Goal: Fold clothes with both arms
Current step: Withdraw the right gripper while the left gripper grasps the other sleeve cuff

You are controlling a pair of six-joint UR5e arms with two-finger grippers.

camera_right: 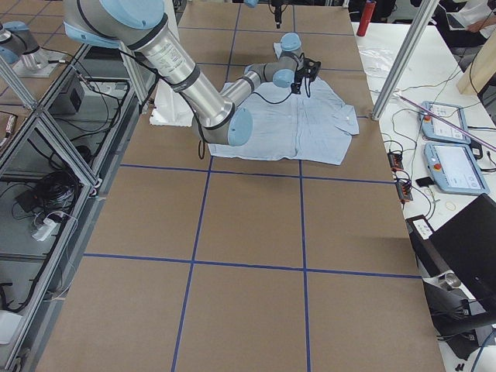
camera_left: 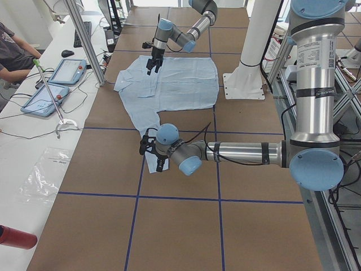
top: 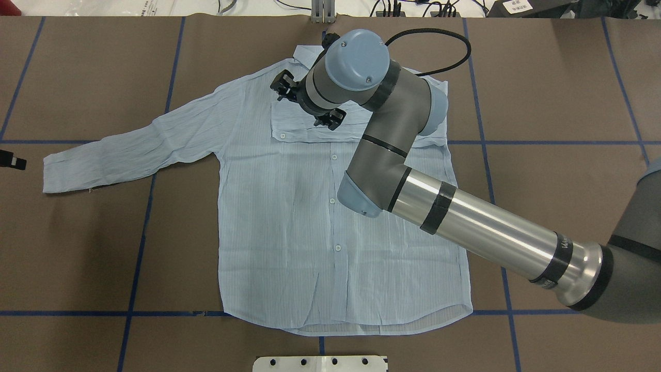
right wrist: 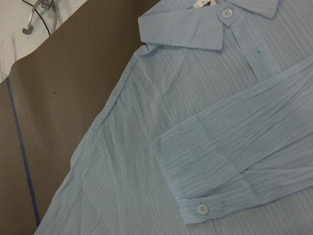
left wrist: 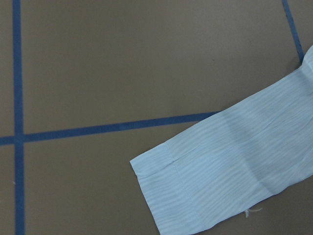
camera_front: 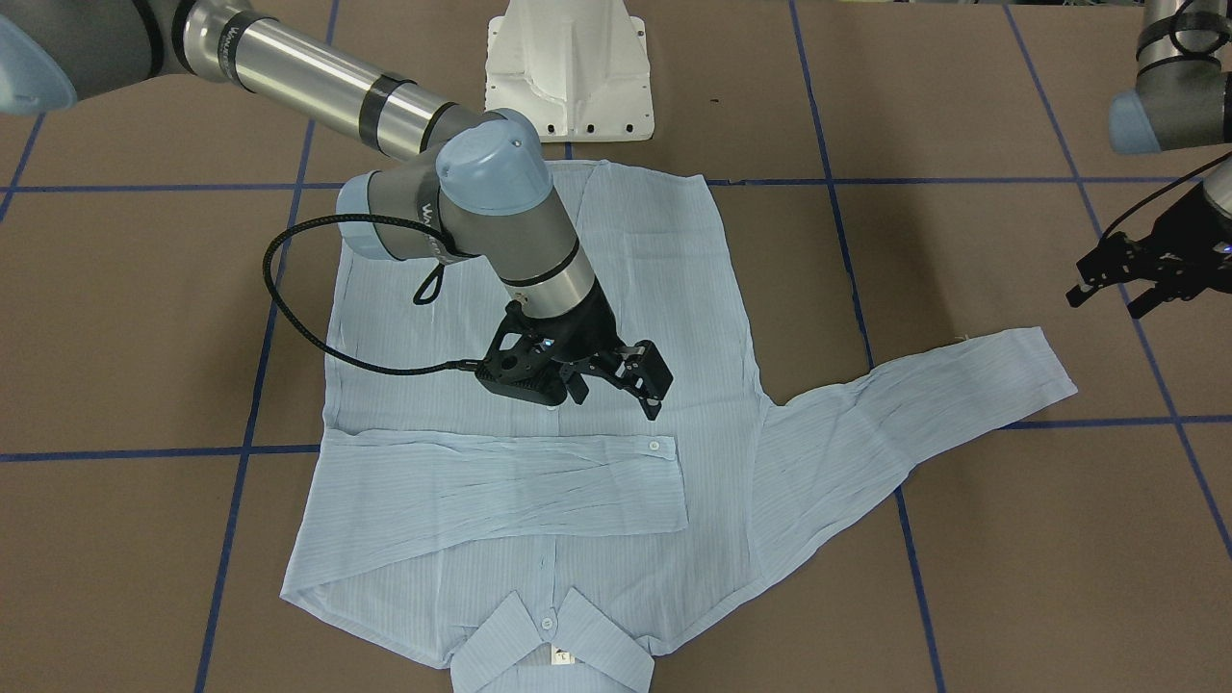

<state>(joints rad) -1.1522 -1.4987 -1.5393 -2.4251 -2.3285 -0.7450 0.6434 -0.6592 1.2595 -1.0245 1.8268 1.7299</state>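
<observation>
Brown board marked with blue tape lines covers the desk, and the white pedestal stands at its robot-side edge. A light-blue striped shirt lies flat in the middle, front up and buttoned. Its long axis runs straight away from the pedestal: the hem is nearest the robot and the collar, with a white neck tag showing inside it, points to the operators' side.

One sleeve is folded in across the chest just below the collar. It lies crosswise to the body, and its buttoned cuff points toward the robot's left. The other sleeve stretches out over the desk to the robot's left, slanting slightly back toward the robot. Its cuff lies on bare board, near a blue tape line. In the left wrist view that cuff end lies flat, just below a tape line.

The right arm reaches in over the shirt. The right fingers hang spread wide apart above the chest, beside the folded sleeve and not touching cloth in the front-facing view. The right wrist view looks down on the folded cuff, its button and the collar.

The left fingers are also parted, gripping nothing, held above the desk near the outstretched cuff.
</observation>
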